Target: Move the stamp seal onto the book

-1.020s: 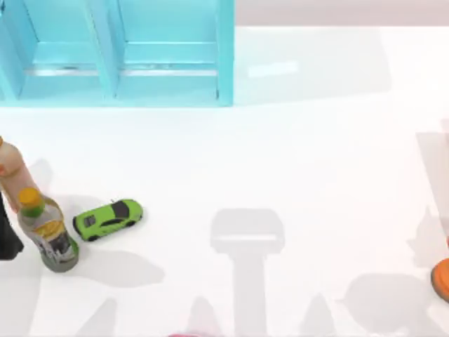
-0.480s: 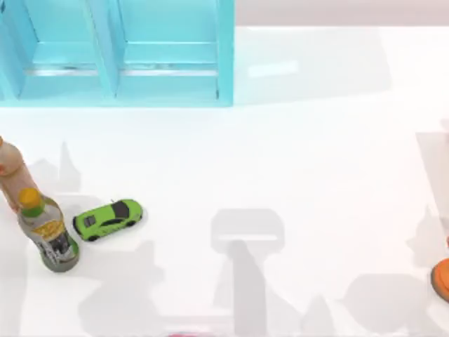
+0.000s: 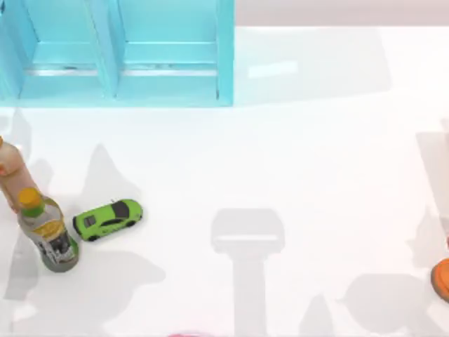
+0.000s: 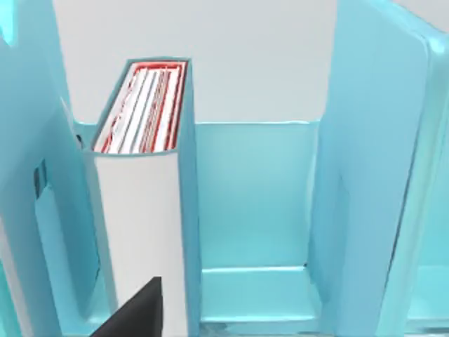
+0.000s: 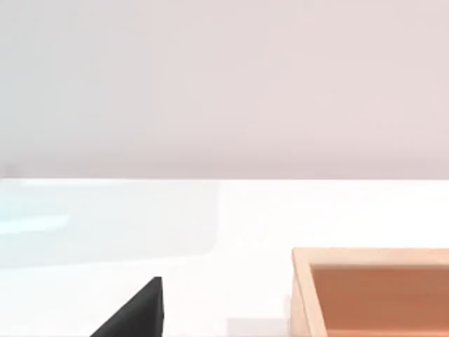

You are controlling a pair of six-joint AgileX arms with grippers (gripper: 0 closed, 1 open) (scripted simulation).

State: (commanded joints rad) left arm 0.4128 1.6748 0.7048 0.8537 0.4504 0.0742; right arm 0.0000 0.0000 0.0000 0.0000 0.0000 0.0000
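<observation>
Well, the light-blue shelf unit (image 3: pixel 116 53) looms ahead of the left pincer (image 4: pixel 133 312), a white-edged book (image 4: pixel 144 210) upright in 1 compartment just beyond it. Whether either pincer is apart, I cannot tell. Smaller: wooden box (image 5: pixel 372 291), 2 bottles (image 3: pixel 48 232), green toy car (image 3: pixel 107 219).

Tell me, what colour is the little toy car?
Bright green with dark windows; the toy car shows best in the top view.

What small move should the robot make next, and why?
Probably ease the left end effector toward the book, since its wrist view faces it. The book stands upright in the shelf unit, so it likely must come out and lie flat first.
</observation>
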